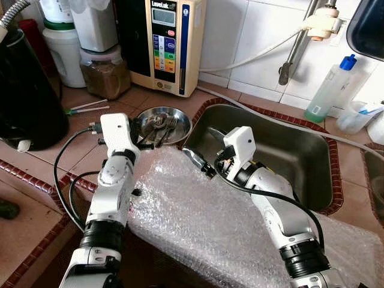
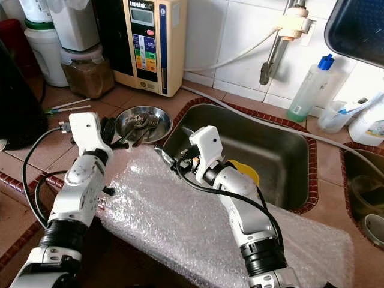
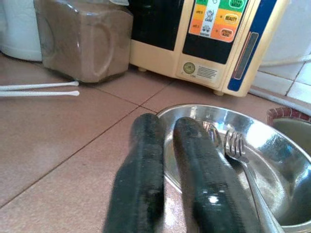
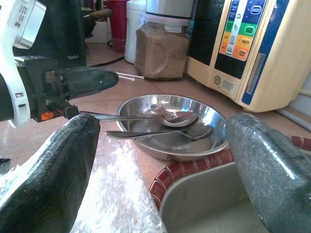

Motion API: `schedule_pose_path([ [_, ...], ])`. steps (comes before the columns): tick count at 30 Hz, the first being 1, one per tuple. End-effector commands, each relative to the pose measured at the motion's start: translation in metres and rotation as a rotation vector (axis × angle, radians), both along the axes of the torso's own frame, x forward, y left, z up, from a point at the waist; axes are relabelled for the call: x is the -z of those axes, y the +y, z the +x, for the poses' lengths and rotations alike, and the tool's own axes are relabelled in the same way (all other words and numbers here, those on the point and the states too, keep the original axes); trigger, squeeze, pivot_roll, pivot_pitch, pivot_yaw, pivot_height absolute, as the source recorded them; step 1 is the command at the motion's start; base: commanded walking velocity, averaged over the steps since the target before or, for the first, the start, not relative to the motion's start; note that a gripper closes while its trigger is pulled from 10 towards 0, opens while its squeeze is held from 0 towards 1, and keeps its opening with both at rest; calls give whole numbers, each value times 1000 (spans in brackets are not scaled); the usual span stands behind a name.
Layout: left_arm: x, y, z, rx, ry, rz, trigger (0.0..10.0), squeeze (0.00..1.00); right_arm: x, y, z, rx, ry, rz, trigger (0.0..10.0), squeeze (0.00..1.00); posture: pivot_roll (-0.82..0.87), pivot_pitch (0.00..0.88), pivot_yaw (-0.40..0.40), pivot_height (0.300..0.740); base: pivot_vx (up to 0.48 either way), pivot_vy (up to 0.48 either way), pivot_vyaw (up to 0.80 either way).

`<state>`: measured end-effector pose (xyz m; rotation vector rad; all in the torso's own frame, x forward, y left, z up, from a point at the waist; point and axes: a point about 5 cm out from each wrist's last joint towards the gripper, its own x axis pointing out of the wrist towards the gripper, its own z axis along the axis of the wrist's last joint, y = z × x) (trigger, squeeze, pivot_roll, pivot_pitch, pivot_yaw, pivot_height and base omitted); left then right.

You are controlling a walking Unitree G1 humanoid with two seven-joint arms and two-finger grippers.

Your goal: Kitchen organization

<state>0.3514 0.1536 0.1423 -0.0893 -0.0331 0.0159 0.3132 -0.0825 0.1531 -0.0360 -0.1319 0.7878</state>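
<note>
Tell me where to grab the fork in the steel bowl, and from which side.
Grip the fork by its handle, which juts over the bowl's rim toward the bubble wrap. Come from that side with the right hand, probably; its fingers are open and face the bowl.

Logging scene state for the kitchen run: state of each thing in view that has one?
Left gripper: fingers nearly together, at the bowl's rim, holding nothing visible.
Right gripper: open, empty, facing the bowl.
Round steel bowl: upright on the counter, holds cutlery.
Metal fork: lying in the bowl.
Metal spoon: lying in the bowl.
Steel sink: no water visible.
</note>
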Motion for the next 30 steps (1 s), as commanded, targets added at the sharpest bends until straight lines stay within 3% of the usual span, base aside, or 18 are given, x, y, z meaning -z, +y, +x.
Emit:
schedule_pose_path([
  [1,-2,-5,-1,22,-15,8,10000,1000,3,-3,0,15,7,-11,10000,0,48,0,-46,740,0,0,0],
  [21,17,-16,-10,90,17,41,10000,1000,4,-2,-1,11,8,-22,10000,0,43,0,-44,740,0,0,0],
  [30,19,-9,-2,39,52,-55,10000,1000,5,-2,-1,12,7,-26,10000,0,37,0,-42,740,0,0,0],
])
